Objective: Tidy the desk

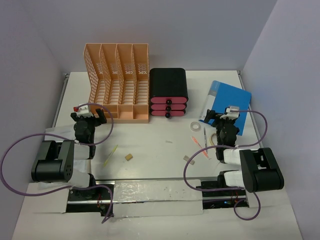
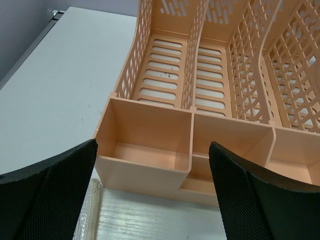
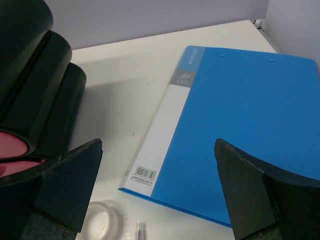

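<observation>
Your bench [image 1: 150, 150]: item list, taken from the peach rack [image 1: 117, 82].
Left end effector [image 1: 88, 117] just before the rack, spread wide, empty; right end effector [image 1: 223, 120] well right of it, by blue folder [image 1: 230, 97], equally wide; bench beneath the rack.

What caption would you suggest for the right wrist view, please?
Open right end effector facing a blue folder, tape roll and black drawer box on the white desk.

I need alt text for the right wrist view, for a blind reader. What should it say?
A blue folder lies flat on the white desk, framed by the black fingers of the open right gripper. A black drawer box with pink fronts stands at left; a roll of clear tape lies near the bottom edge.
</observation>
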Tool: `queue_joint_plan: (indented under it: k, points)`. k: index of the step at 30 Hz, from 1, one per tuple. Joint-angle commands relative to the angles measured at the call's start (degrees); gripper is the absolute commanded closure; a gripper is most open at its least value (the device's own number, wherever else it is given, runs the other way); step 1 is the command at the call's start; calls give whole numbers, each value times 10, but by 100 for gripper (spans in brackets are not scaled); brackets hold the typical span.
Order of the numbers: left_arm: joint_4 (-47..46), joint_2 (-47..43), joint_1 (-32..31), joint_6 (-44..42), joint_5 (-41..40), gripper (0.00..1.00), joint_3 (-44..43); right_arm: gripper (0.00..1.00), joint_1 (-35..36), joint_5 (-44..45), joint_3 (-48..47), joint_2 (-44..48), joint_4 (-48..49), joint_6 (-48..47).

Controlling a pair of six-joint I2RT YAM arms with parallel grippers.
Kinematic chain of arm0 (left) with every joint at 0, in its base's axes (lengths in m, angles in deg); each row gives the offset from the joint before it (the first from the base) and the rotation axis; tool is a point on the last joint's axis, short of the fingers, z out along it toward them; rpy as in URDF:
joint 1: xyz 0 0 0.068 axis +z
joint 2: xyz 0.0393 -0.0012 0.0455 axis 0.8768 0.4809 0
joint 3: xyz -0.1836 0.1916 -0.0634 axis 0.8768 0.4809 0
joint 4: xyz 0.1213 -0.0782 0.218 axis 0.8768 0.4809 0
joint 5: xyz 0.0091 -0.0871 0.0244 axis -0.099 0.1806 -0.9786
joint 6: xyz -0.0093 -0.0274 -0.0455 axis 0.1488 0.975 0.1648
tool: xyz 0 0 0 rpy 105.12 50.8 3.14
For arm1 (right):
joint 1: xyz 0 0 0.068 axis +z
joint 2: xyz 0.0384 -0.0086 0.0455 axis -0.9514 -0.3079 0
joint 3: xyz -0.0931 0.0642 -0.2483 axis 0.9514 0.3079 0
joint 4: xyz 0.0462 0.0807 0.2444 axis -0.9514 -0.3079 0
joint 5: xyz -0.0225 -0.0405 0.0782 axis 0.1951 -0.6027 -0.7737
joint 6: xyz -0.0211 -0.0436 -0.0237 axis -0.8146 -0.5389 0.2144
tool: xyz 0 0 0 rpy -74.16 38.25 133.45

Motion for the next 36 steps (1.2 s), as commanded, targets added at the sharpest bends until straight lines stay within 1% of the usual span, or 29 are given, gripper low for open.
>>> queue_joint_plan:
  k: [1, 4, 5, 6, 7, 8, 9, 10, 11, 12, 14, 15, 16, 17, 18, 19, 20, 22, 24, 25, 26, 28, 30, 34, 35, 36]
  points:
    - [-37, 1, 4, 6, 9, 1, -1, 0, 3, 21, -37, -6, -27, 0]
    - [-38, 1, 4, 6, 10, 1, -1, 0, 3, 20, -37, -4, -27, 0]
    - [-36, 0, 7, 7, 24, 1, -3, 0, 3, 23, -42, 3, -33, 2]
    - [-27, -6, 9, 4, 45, 1, -7, 0, 3, 27, -51, 15, -63, 4]
    - [-11, -19, 11, -1, 70, 2, -11, 0, 2, 31, -62, 32, -114, 7]
    - [-9, -21, 17, -2, 74, 2, -12, 0, 2, 32, -64, 51, -122, 7]
    - [76, -58, 24, -2, 89, 3, -42, 0, 2, 33, -94, 72, -212, 22]
    - [141, -102, 27, -4, 96, 6, -68, 0, 3, 38, -137, 106, -279, 43]
    - [185, -126, 28, -4, 99, 7, -88, 0, 3, 44, -164, 125, -327, 70]
    - [241, -144, 28, -13, 102, 7, -114, 0, 3, 42, -187, 152, -413, 120]
    - [367, -201, 28, -45, 127, 10, -167, 3, 3, 15, -255, 183, -537, 182]
    - [455, -234, 28, -71, 143, 12, -204, 6, 3, 0, -272, 194, -596, 210]
    - [570, -260, 28, -105, 171, 15, -234, 11, 3, -23, -292, 206, -641, 222]
    - [638, -291, 28, -150, 211, 17, -269, 16, 4, -51, -318, 211, -691, 234]
    - [723, -309, 28, -186, 242, 17, -290, 19, 10, -57, -335, 217, -705, 251]
    - [850, -326, 27, -230, 286, 17, -312, 21, 23, -48, -354, 226, -763, 274]
    - [954, -341, 26, -270, 316, 17, -333, 23, 37, -36, -367, 233, -807, 292]
    - [1094, -347, 20, -363, 326, 17, -383, 24, 69, 0, -371, 254, -863, 324]
    - [1225, -336, 18, -411, 301, 20, -392, 24, 127, 53, -366, 271, -888, 351]
    - [1250, -332, 18, -419, 289, 21, -385, 24, 146, 68, -365, 271, -888, 351]
    - [1269, -333, 18, -428, 269, 22, -366, 26, 172, 81, -362, 275, -901, 370]
    - [1260, -335, 16, -430, 225, 23, -325, 27, 216, 101, -362, 271, -924, 404]
    - [1232, -336, -10, -420, 196, 23, -298, 29, 256, 119, -367, 256, -944, 424]
    - [1210, -321, -65, -388, 183, 23, -275, 32, 319, 143, -391, 205, -980, 453]
    - [1202, -320, -84, -376, 177, 23, -271, 32, 331, 147, -396, 193, -987, 458]
    - [1185, -313, -121, -357, 161, 24, -260, 32, 353, 149, -401, 176, -992, 460]
